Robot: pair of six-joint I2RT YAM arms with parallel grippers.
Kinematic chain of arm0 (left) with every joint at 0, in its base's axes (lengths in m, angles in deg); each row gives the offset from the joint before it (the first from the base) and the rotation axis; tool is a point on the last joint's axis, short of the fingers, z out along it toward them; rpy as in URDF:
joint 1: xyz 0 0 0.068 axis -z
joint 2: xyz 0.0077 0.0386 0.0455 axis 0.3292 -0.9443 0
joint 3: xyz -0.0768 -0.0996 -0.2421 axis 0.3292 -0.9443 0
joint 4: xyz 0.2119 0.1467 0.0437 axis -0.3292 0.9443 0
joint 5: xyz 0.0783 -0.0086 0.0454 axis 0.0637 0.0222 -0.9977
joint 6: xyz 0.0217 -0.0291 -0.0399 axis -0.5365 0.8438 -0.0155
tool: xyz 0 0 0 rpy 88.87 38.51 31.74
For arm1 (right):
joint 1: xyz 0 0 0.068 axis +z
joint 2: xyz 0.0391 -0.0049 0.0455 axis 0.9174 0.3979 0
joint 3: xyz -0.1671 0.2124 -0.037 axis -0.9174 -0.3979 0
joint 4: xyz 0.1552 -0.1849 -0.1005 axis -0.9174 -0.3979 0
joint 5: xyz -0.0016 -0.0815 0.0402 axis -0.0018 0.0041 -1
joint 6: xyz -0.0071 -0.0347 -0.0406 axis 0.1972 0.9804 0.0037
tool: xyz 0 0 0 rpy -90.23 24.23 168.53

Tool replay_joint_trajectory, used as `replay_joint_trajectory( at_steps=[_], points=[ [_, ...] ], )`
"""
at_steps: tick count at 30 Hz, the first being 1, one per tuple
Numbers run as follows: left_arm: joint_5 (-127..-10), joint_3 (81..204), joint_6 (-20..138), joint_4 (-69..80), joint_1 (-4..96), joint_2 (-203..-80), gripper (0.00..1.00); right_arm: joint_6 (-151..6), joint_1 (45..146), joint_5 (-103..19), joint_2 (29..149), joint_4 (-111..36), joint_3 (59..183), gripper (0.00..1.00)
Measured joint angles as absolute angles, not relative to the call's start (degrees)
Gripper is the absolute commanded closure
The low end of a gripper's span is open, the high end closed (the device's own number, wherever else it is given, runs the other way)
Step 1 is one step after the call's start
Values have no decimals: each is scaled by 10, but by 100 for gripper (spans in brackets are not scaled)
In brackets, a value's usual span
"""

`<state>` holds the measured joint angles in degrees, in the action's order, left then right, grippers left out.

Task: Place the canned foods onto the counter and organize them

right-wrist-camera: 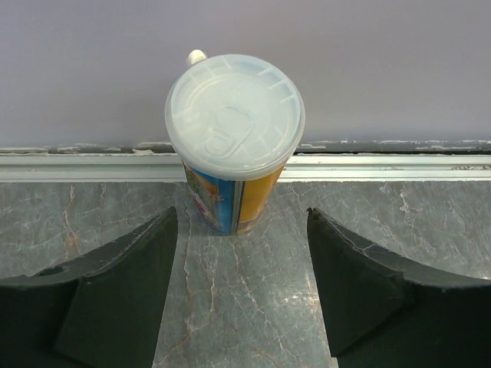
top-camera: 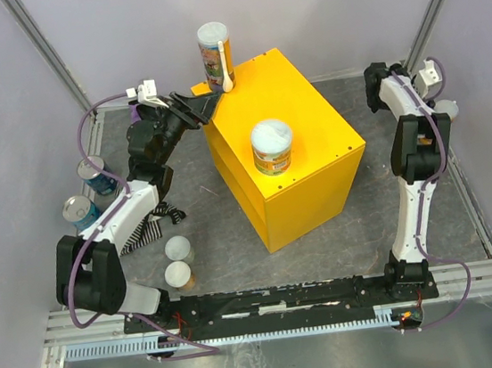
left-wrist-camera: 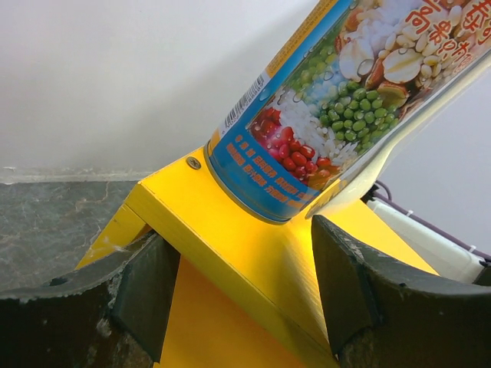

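The yellow counter (top-camera: 301,155) stands mid-table. A tall colourful can (top-camera: 215,56) stands upright on its far left corner, and a shorter orange-labelled tub (top-camera: 272,147) stands on its top. My left gripper (top-camera: 199,107) is open just left of the tall can. In the left wrist view the can's base (left-wrist-camera: 307,153) rests on the counter edge (left-wrist-camera: 230,253) just beyond the spread fingers, which do not touch it. My right gripper (right-wrist-camera: 242,222) is open and empty, facing a white-lidded tub (right-wrist-camera: 234,146) on the floor by the far right wall.
Two blue-labelled silver-topped tins (top-camera: 97,174) (top-camera: 80,211) stand at the left. Two pale-lidded tubs (top-camera: 179,249) (top-camera: 178,274) stand near the left arm's base. A striped cloth (top-camera: 159,220) lies under the left arm. Walls close in the back and sides.
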<state>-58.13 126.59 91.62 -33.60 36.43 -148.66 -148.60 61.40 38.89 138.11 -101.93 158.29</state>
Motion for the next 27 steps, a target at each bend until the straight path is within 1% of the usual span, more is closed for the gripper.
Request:
replay_joint_trajectory(
  at_steps=[13, 22, 27],
  points=[
    [-580, 1255, 929, -380, 364, -1498, 26, -1543, 607, 410, 1439, -1039, 1601, 24],
    [-572, 1260, 944, -413, 364, -1520, 26, -1560, 607, 432, 1444, -1047, 1630, 23],
    [-565, 1276, 952, -427, 365, -1543, 26, -1565, 605, 439, 1450, -1049, 1639, 21]
  ],
)
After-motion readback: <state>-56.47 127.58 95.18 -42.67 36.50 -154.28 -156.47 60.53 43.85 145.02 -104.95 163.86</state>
